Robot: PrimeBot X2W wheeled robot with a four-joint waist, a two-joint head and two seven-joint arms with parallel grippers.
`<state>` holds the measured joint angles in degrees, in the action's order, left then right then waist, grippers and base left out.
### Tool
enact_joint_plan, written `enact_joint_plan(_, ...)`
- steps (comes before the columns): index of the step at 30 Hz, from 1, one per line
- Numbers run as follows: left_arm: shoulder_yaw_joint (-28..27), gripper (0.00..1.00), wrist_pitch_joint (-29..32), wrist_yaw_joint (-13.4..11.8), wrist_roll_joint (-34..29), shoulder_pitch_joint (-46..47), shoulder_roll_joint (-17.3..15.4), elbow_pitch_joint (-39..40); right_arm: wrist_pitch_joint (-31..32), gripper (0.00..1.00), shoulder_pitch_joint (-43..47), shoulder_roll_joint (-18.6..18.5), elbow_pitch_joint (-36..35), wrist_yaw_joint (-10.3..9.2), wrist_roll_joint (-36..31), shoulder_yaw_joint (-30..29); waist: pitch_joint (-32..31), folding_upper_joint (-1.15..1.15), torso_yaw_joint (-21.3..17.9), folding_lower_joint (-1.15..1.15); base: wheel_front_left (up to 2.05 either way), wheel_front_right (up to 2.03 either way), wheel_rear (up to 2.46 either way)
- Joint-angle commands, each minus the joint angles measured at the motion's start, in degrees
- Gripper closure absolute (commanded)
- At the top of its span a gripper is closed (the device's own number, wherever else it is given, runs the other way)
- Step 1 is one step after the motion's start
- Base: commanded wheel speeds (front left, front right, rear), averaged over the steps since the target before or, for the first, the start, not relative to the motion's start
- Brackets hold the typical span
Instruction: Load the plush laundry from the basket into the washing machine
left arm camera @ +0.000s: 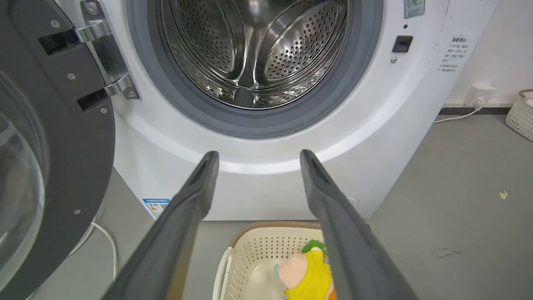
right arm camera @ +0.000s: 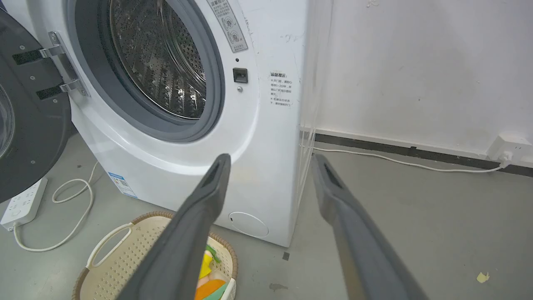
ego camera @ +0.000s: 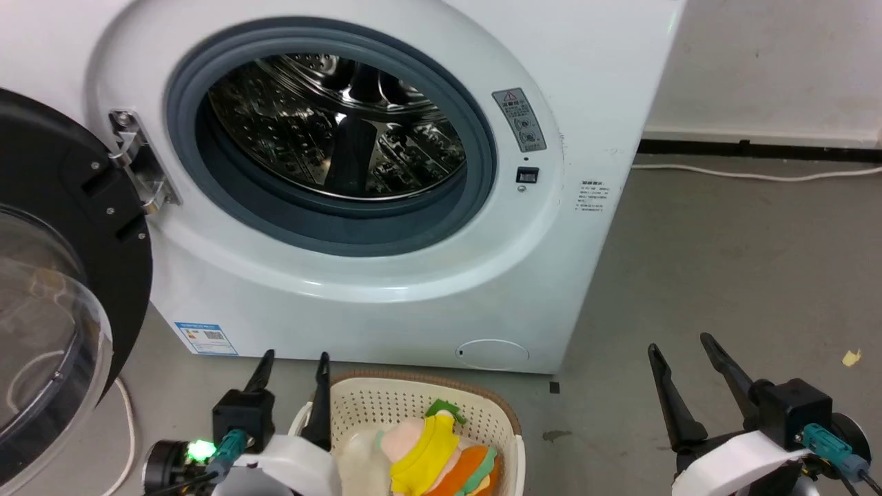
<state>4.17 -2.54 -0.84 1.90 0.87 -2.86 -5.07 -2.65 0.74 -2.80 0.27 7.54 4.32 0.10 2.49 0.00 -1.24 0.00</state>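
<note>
The plush laundry (ego camera: 431,455), peach-pink head, yellow cloth, orange and green layers, lies in the cream basket (ego camera: 413,403) on the floor in front of the washing machine (ego camera: 586,83). The washer's door (ego camera: 48,275) hangs wide to the left, baring the grey gasket (ego camera: 331,234) and steel drum (ego camera: 331,124). My left gripper (ego camera: 296,358) stands open at the basket's left rim, above the floor. Off to the right, over bare floor, my right gripper (ego camera: 682,343) is open too. The left wrist view has the plush (left arm camera: 306,273) low between my fingers (left arm camera: 195,187); the right wrist view shows the basket (right arm camera: 125,250) at lower left.
A white power strip (right arm camera: 21,204) and looped cable (right arm camera: 75,200) lie on the floor left of the washer. Another cable (ego camera: 758,176) runs along the wall at right. A second cream basket (left arm camera: 522,116) stands far right. Grey floor stretches open to the right.
</note>
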Motion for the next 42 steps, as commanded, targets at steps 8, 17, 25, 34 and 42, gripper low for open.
enact_joint_plan(8,2.49,0.00,-0.64,0.10,2.23,3.33,-0.01,-4.61,-1.24,0.00,-0.21,-0.02,-0.34,-0.01,1.93,-0.09,2.25,0.00,-1.06,0.00,0.00,0.00,0.00)
enact_joint_plan(17,5.46,0.00,-1.28,0.24,4.14,6.90,-0.01,-11.54,-2.31,0.00,-0.75,-0.03,-0.75,-0.02,3.77,0.28,5.17,0.00,-2.62,0.00,0.00,0.00,0.00)
enact_joint_plan(25,7.64,0.00,-1.75,0.31,5.86,10.57,-0.02,-18.63,-3.27,0.00,-1.68,-0.03,-1.15,-0.02,5.56,0.49,8.80,0.00,-4.26,0.00,0.00,0.00,0.00)
enact_joint_plan(34,9.75,0.00,-2.27,0.40,7.45,15.30,-0.72,-26.97,-4.34,0.00,-3.02,-0.04,-2.63,-0.02,7.52,0.63,13.45,0.00,-6.39,0.00,0.00,0.00,0.00)
enact_joint_plan(42,11.29,0.00,-1.92,0.78,9.36,20.01,-1.86,-32.98,-5.29,0.00,-4.09,-0.04,-4.30,-0.03,9.38,0.76,18.44,0.00,-7.74,0.00,0.00,0.00,0.00)
